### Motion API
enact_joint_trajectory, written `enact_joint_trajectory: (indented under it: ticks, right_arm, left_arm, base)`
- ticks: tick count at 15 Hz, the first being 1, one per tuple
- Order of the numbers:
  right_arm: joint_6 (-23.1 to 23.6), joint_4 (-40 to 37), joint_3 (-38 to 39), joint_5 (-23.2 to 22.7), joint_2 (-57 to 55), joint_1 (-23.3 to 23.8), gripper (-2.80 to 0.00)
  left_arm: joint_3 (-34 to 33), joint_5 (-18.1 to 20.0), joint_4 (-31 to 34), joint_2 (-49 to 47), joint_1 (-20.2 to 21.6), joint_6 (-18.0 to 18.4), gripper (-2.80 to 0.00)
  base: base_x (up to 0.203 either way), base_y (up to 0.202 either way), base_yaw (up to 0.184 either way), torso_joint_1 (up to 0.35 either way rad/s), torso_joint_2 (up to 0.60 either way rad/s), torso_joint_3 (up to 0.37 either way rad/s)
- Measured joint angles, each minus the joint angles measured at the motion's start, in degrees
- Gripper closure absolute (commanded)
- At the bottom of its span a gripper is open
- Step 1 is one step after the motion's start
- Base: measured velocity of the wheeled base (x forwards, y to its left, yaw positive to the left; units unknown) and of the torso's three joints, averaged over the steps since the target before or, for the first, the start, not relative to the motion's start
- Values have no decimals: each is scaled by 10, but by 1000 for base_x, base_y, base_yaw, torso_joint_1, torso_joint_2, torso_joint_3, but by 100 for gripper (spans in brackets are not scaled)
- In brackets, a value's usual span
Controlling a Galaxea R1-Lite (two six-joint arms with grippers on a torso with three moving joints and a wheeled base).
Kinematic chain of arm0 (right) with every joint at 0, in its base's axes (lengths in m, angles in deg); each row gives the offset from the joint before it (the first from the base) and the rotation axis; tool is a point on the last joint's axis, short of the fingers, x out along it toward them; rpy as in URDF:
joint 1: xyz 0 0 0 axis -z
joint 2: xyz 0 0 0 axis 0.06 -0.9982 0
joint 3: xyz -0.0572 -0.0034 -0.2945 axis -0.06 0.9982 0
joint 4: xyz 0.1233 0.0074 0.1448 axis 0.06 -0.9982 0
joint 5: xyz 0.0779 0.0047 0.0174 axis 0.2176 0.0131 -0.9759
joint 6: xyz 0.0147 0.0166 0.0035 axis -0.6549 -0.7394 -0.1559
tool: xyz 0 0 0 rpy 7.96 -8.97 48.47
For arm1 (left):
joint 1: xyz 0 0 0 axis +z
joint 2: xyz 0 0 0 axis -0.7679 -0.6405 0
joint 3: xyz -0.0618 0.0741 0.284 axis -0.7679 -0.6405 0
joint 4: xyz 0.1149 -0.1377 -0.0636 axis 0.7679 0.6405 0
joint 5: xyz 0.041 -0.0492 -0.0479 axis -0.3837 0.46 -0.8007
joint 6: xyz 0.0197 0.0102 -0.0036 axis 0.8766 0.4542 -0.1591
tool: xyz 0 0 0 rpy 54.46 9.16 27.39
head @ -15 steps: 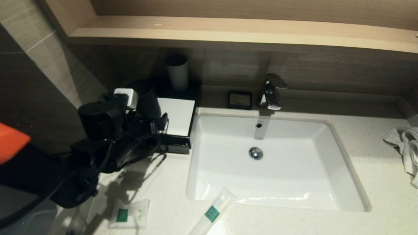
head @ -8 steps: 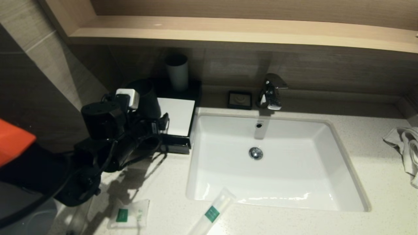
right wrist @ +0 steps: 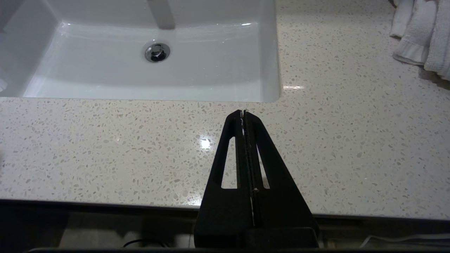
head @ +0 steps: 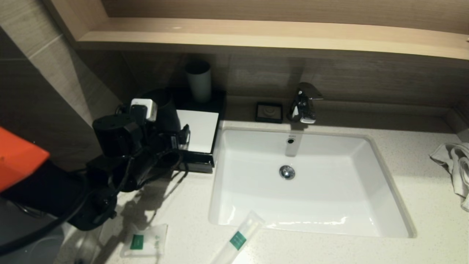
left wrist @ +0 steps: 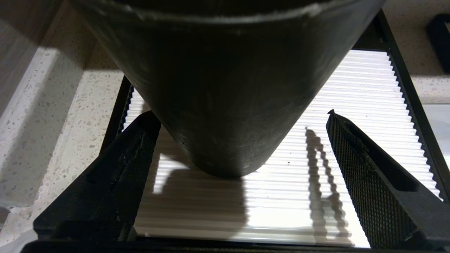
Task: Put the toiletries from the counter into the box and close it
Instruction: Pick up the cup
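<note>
A black box with a white ribbed top stands on the counter left of the sink. A dark cup stands on that top, and a grey cup stands behind it. My left gripper is open, with its fingers either side of the dark cup; one finger is close against it, and the other is apart. A clear sachet with a green label and a clear tube with a green label lie near the counter's front edge. My right gripper is shut and empty over the front counter.
The white sink fills the middle, with a faucet and a small black dish behind it. A white towel lies at the far right. A wooden shelf overhangs the back wall.
My left arm has edged forward and to the right, toward the box and the dark cup. The toiletries and the right arm have not moved.
</note>
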Motion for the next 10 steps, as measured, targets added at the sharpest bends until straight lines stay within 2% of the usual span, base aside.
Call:
enact_joint_trajectory:
  ticks: [10]
  right_arm:
    - [0,0,0,0,0,0,0]
  left_arm:
    - [15,-1,0,-8,0,0,-280]
  base:
    - [0,0,0,0,0,0]
